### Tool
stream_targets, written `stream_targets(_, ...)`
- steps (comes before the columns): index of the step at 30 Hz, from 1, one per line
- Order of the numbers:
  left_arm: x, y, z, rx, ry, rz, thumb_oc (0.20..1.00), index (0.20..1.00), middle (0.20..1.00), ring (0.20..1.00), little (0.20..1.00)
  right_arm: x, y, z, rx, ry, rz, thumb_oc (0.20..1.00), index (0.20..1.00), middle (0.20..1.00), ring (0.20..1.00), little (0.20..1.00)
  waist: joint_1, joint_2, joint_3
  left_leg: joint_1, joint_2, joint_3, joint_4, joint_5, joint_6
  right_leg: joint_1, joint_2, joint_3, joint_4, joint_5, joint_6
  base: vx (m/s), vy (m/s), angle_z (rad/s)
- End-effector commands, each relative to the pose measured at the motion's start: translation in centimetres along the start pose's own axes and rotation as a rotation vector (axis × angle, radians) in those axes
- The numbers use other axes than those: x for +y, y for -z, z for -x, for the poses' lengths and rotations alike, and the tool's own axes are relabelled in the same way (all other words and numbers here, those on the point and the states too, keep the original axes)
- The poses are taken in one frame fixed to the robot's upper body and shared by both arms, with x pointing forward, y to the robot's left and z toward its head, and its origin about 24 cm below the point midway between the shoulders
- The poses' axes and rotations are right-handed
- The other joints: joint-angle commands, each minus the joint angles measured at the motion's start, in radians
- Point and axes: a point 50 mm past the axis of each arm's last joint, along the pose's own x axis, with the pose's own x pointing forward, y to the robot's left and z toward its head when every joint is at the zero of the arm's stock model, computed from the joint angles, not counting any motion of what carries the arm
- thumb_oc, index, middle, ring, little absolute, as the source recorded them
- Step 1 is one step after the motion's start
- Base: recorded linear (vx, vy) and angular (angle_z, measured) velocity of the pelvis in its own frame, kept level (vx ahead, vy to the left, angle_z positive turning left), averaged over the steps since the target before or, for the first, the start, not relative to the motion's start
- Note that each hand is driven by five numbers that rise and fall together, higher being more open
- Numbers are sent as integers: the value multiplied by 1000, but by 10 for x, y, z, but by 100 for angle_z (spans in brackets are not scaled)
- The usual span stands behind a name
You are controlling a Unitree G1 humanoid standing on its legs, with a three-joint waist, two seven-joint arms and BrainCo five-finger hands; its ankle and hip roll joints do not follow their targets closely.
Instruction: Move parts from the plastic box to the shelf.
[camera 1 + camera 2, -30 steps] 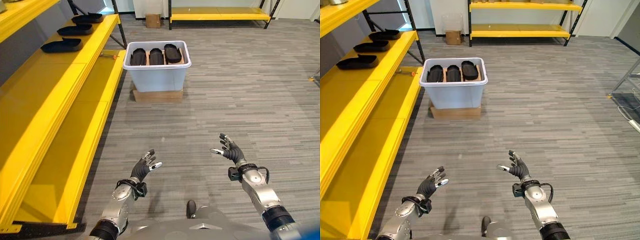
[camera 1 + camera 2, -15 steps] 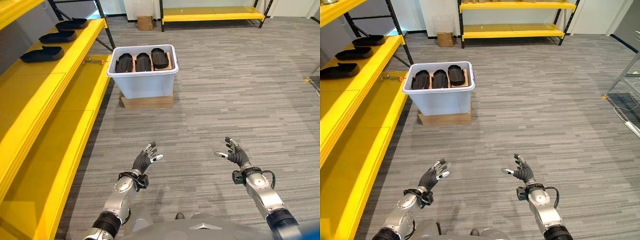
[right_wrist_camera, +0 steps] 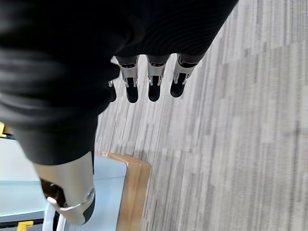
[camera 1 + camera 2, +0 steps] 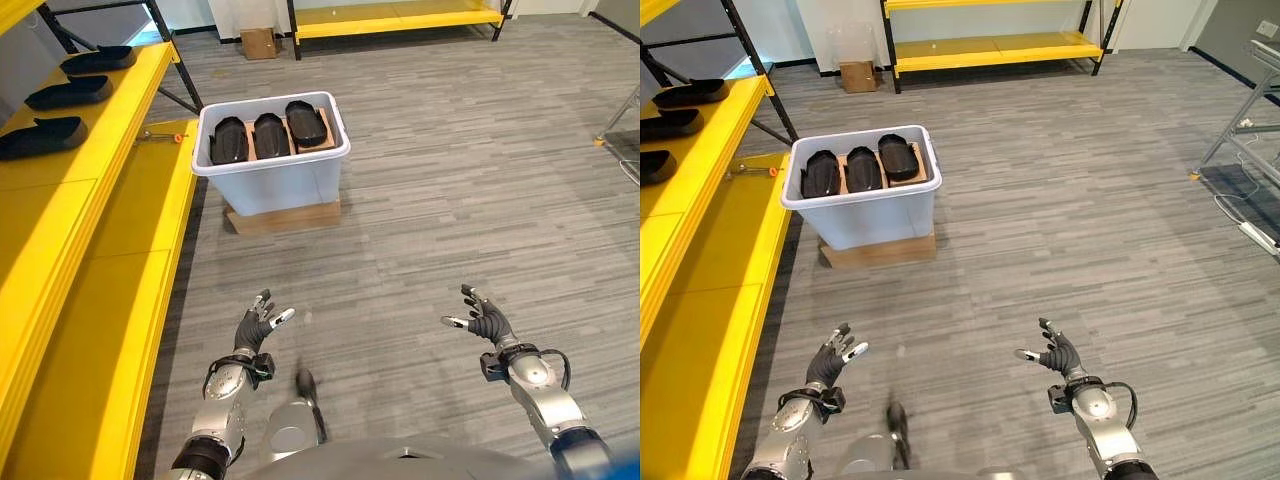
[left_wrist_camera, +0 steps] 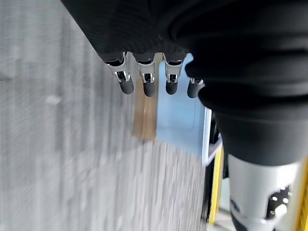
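Silver, dark-tipped fingers on the left hand (image 4: 254, 327) and right hand (image 4: 485, 323) spread loosely over grey floor (image 4: 450, 200), holding nothing. Well ahead, a pale plastic box (image 4: 270, 170) sits on a flat cardboard slab (image 4: 283, 215), close to the lower edge of the yellow shelf (image 4: 100, 200). Three black parts (image 4: 267, 135) stand side by side inside, their lower halves visible over the box wall. Three more parts (image 4: 45, 135) lie on the shelf's upper level, one cut off by the frame edge.

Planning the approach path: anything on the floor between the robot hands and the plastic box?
Nothing visible. Bare floor separates the left robot hand and right robot hand, both open, from the plastic box.
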Motion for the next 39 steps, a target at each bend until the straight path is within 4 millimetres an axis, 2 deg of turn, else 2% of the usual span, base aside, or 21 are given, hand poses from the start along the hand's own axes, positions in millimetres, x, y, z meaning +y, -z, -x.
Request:
stream_targets(1, -6, -17, 0, -93, 25, -98, 1000, 1000, 1000, 1000, 1000, 5, -30, -6, -128, 6, -25, 1000, 1000, 1000, 1000, 1000, 51, 1, -59, 21, 20, -41, -45, 1, -37, -140, -84, -43, 98, 195, 72, 225, 370, 34)
stream_targets(3, -3, -18, 0, -97, 17, -120, 1000, 1000, 1000, 1000, 1000, 8, -34, -9, -144, 2, -42, 1000, 1000, 1000, 1000, 1000, 59, -4, -68, 34, -12, -46, -64, -9, -15, -165, -95, -38, 163, 235, 93, 164, 265, 37)
stream_targets(6, 2, -21, 0, -104, 7, -141, 1000, 1000, 1000, 1000, 1000, 13, -41, -12, -165, 4, -50, 1000, 1000, 1000, 1000, 1000, 79, -5, -81, 43, -45, -46, -74, -27, 12, -191, -113, -45, 287, 295, 107, 148, 270, 48)
stream_targets(8, 5, -24, -1, -106, 6, -144, 1000, 1000, 1000, 1000, 1000, 14, -42, -13, -171, 7, -54, 1000, 1000, 1000, 1000, 1000, 90, -7, -87, 45, -58, -39, -76, -35, 22, -184, -129, -61, 314, 314, 113, 114, 246, 18)
stream_targets(9, 5, -26, -2, -114, 1, -147, 1000, 1000, 1000, 1000, 1000, 19, -44, -14, -175, 4, -55, 1000, 1000, 1000, 1000, 1000, 105, 13, -88, 68, -64, -42, -78, -54, 42, -239, -197, -90, 463, 385, 121, 108, 273, 13)
stream_targets(10, 5, -27, -2, -116, -1, -146, 1000, 1000, 1000, 1000, 1000, 20, -44, -15, -177, 2, -53, 1000, 1000, 1000, 1000, 1000, 108, 17, -86, 74, -64, -42, -79, -57, 46, -248, -205, -97, 487, 383, 119, 173, 390, -25)
stream_targets(11, 5, -28, -4, -122, -8, -141, 1000, 1000, 1000, 1000, 1000, 24, -48, -18, -187, -3, -49, 1000, 1000, 1000, 1000, 1000, 100, 32, -67, 122, -65, -46, -89, -77, 51, -351, -191, -107, 578, 365, 116, 149, 183, -66)
stream_targets(12, 4, -30, -6, -127, 1, -138, 1000, 1000, 1000, 1000, 1000, 24, -50, -18, -192, 2, -52, 1000, 1000, 1000, 1000, 1000, 81, 32, -54, 138, -61, -58, -89, -85, 45, -406, -142, -117, 525, 339, 105, 156, 139, -54)
stream_targets(14, 2, -33, -8, -137, 15, -139, 1000, 1000, 1000, 1000, 1000, 20, -51, -18, -193, 11, -54, 1000, 1000, 1000, 1000, 1000, 66, 26, -43, 161, -58, -65, -89, -99, 34, -438, -115, -139, 407, 345, 97, 115, -32, 23)
stream_targets(16, -2, -38, -9, -145, 37, -136, 1000, 1000, 1000, 1000, 1000, 12, -50, -16, -191, 25, -51, 1000, 1000, 1000, 1000, 1000, 39, 0, -23, 206, -77, -80, -89, -132, 20, -470, -81, -162, 162, 371, 102, 224, -52, 16)
stream_targets(19, -10, -34, -8, -135, 69, -131, 1000, 1000, 1000, 1000, 1000, 5, -46, -14, -181, 52, -50, 1000, 1000, 1000, 1000, 1000, 0, -16, -11, 257, -103, -130, -89, -175, 16, -521, -49, -114, 16, 443, 124, 319, -28, 13)
stream_targets(20, -22, -28, -7, -129, 118, -150, 1000, 1000, 1000, 1000, 1000, 1, -42, -12, -169, 96, -61, 1000, 1000, 1000, 1000, 1000, -25, -16, -4, 286, -107, -171, -89, -198, 16, -560, -48, -72, -64, 469, 130, 417, -71, 66)
stream_targets(23, -29, -22, -5, -114, 151, -156, 1000, 1000, 1000, 1000, 1000, 0, -36, -11, -157, 144, -80, 1000, 1000, 1000, 1000, 1000, -40, -16, -2, 317, -105, -180, -89, -216, 17, -560, -59, -41, -93, 486, 137, 351, -99, 87)
stream_targets(27, -39, -21, -5, -99, 198, -151, 1000, 1000, 1000, 1000, 1000, -1, -29, -12, -110, 156, -72, 1000, 1000, 1000, 1000, 1000, -53, -18, -30, 343, -107, -167, -75, -236, 14, -485, -53, -16, -112, 473, 117, 453, -165, 66)
stream_targets(29, -40, -16, -2, -79, 207, -128, 1000, 1000, 1000, 1000, 1000, 0, -25, -10, -107, 167, -55, 1000, 1000, 1000, 1000, 1000, -62, -9, -52, 348, -98, -147, -36, -256, 10, -473, -30, -27, -38, 413, 75, 565, -249, 16)
stream_targets(30, -41, -16, -1, -79, 209, -128, 1000, 1000, 1000, 1000, 1000, -1, -25, -10, -109, 168, -54, 1000, 1000, 1000, 1000, 1000, -63, -8, -53, 348, -97, -145, -32, -258, 10, -472, -29, -29, -34, 408, 72, 500, -266, -33)
stream_targets(32, -42, -14, 1, -86, 221, -101, 1000, 1000, 1000, 1000, 1000, -3, -29, -10, -127, 194, -51, 1000, 1000, 1000, 1000, 1000, -62, -3, -60, 343, -79, -122, 8, -268, 1, -460, -18, -49, 7, 358, 44, 455, -291, -51)
stream_targets(34, -43, -17, 3, -111, 221, -70, 1000, 1000, 1000, 1000, 1000, -10, -36, -10, -169, 250, -45, 1000, 1000, 1000, 1000, 1000, -58, 8, -70, 303, -30, -103, 110, -171, -39, -418, 16, -61, 6, 309, 5, 415, -329, -31)
stream_targets(36, -45, -19, 2, -127, 226, -56, 1000, 1000, 1000, 1000, 1000, -13, -40, -9, -189, 282, -38, 1000, 1000, 1000, 1000, 1000, -56, 10, -75, 276, -7, -98, 169, -125, -56, -395, 28, -60, -7, 295, -8, 266, -250, -22)
stream_targets(37, -45, -22, 2, -147, 224, -51, 1000, 1000, 1000, 1000, 1000, -17, -43, -8, -208, 309, -39, 1000, 1000, 1000, 1000, 1000, -55, 9, -77, 247, 10, -92, 247, -91, -69, -379, 34, -59, -18, 284, -21, 246, -241, -11)
stream_targets(39, -44, -24, 2, -153, 215, -34, 1000, 1000, 1000, 1000, 1000, -21, -45, -7, -223, 332, -36, 1000, 1000, 1000, 1000, 1000, -56, 7, -79, 222, 18, -84, 324, -67, -78, -361, 44, -56, -26, 268, -36, 253, -254, -22)
